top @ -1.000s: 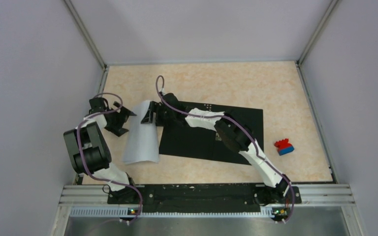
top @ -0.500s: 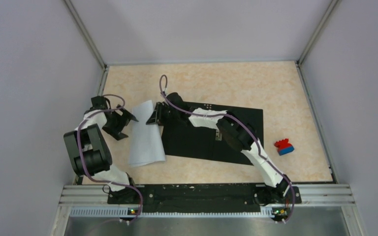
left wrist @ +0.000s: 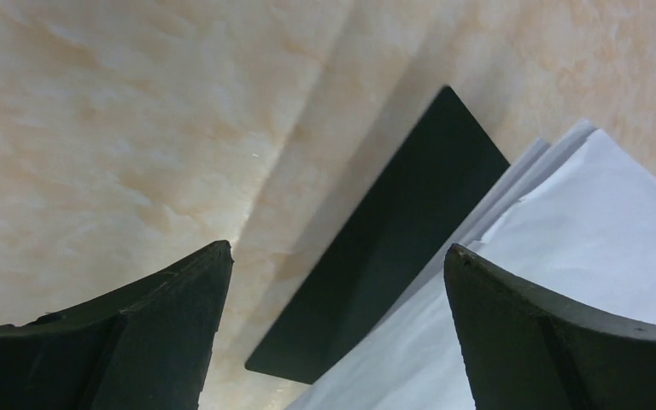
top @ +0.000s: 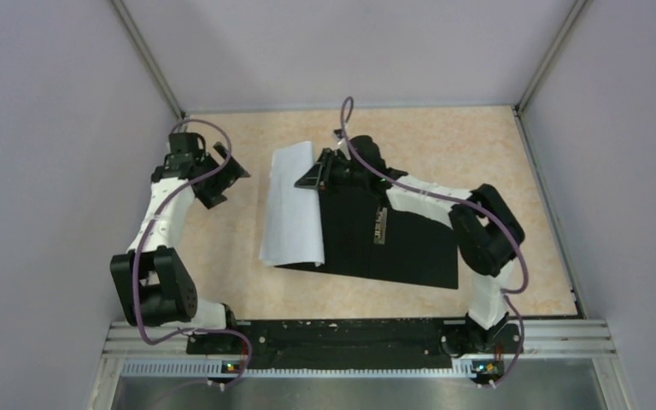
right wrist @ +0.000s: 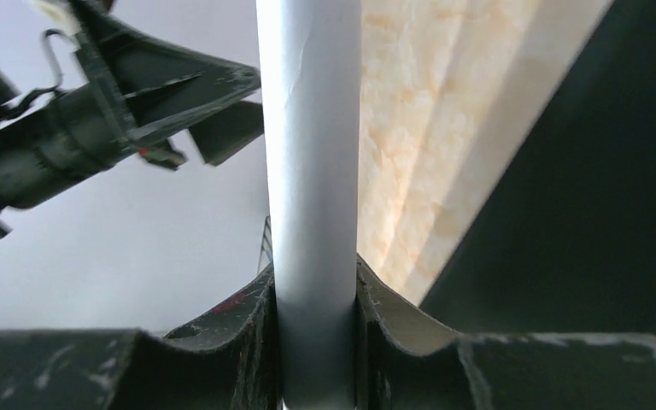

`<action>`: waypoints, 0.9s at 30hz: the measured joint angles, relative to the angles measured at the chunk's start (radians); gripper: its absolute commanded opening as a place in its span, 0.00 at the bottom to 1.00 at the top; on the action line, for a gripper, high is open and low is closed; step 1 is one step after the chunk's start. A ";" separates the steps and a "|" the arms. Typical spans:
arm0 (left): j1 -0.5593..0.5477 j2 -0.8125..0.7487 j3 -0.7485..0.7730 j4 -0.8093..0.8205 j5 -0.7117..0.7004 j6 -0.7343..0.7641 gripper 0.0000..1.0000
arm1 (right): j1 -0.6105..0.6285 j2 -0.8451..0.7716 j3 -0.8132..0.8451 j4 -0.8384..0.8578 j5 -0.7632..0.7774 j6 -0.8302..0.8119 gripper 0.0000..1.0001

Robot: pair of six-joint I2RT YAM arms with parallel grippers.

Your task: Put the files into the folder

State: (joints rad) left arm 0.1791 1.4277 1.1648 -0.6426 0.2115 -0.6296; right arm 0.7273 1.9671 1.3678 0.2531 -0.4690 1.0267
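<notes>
Our right arm arcs from the near edge over the folder point(top: 401, 243), which lies open, black side up, on the surface point(top: 495, 154). The right hand point(top: 318, 177) pinches the right edge of the files point(top: 293, 213), which drape over the folder's left edge. Further left, our left hand point(top: 225, 182) hangs spread wide.

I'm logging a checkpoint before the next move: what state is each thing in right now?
Thin white paper files: right edge pinched, lying over the folder's left part.
Flat rectangular folder, black inside: open, flat on the table.
Left gripper: open, empty.
Right gripper: shut on the files.
</notes>
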 measured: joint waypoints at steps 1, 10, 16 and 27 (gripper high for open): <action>-0.025 0.006 0.002 0.003 0.001 -0.004 0.99 | -0.019 -0.051 -0.049 0.001 -0.003 -0.003 0.29; -0.369 0.233 0.055 0.070 -0.001 -0.065 0.99 | -0.291 -0.537 -0.474 -0.156 -0.041 -0.080 0.29; -0.520 0.391 0.099 0.130 0.017 -0.113 0.99 | -0.509 -0.813 -0.584 -0.412 -0.072 -0.194 0.29; -0.575 0.482 0.119 0.168 -0.012 -0.256 0.99 | -0.654 -0.945 -0.614 -0.773 -0.044 -0.366 0.29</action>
State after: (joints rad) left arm -0.3954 1.9095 1.2842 -0.4747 0.1997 -0.8856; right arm 0.0734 1.0222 0.7536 -0.5198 -0.5133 0.6605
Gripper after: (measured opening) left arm 0.986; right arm 0.291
